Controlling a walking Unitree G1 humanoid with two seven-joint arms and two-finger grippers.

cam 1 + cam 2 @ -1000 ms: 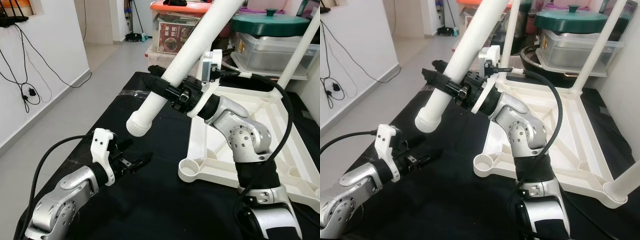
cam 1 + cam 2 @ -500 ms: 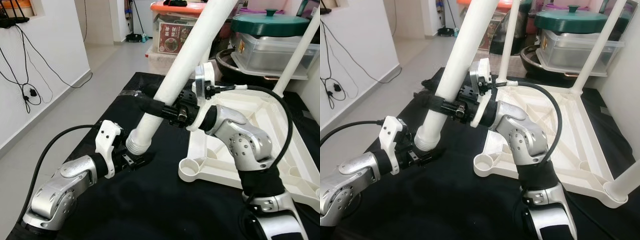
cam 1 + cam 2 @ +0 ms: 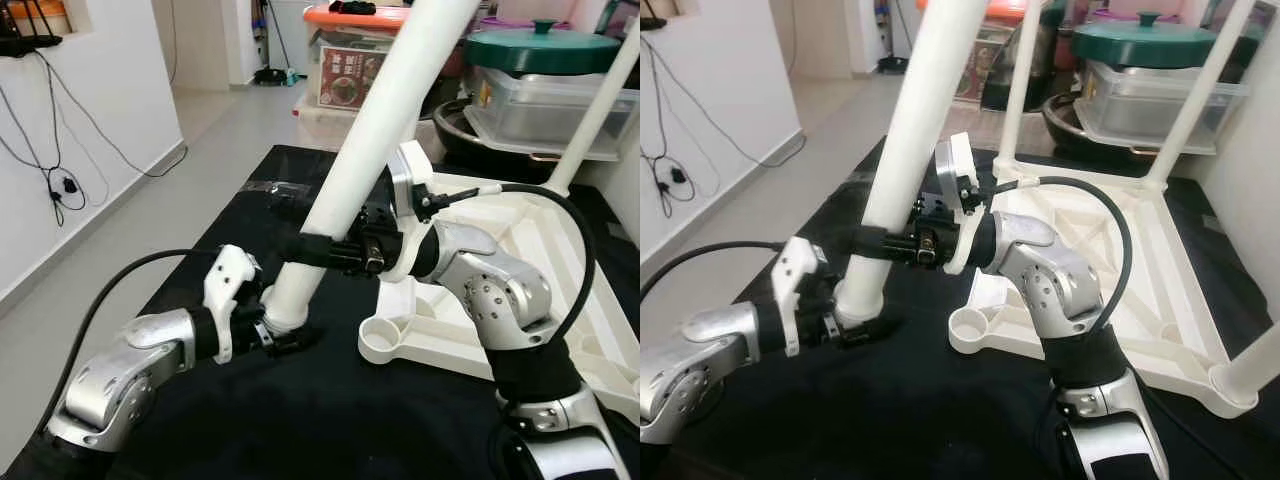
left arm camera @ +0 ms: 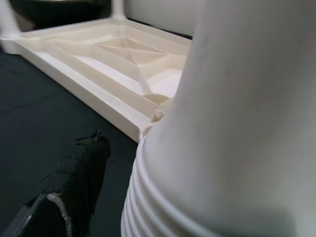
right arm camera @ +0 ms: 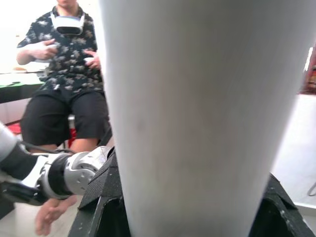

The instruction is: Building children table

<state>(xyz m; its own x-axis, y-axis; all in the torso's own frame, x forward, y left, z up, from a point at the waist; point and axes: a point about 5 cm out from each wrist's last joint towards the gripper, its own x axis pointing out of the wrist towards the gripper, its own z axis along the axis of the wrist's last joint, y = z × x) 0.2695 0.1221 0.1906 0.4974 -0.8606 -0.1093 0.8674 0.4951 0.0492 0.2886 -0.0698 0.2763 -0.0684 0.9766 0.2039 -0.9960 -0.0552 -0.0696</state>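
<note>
The white table leg (image 3: 375, 140) is held tilted by the right gripper (image 3: 318, 250), fingers clamped round it partway up. Its ribbed end is up above the black cloth (image 3: 330, 420), just beside the upside-down tabletop (image 3: 545, 215) corner socket. The left gripper (image 3: 275, 330) is at that ribbed end; grip can't be told. A seated person (image 5: 64, 74) is seen w/ the right wrist cam.

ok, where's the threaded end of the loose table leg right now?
The threaded end is up above the black mat, at the left gripper, just left of the upturned tabletop's empty corner socket; the right gripper clamps the leg higher up.
</note>
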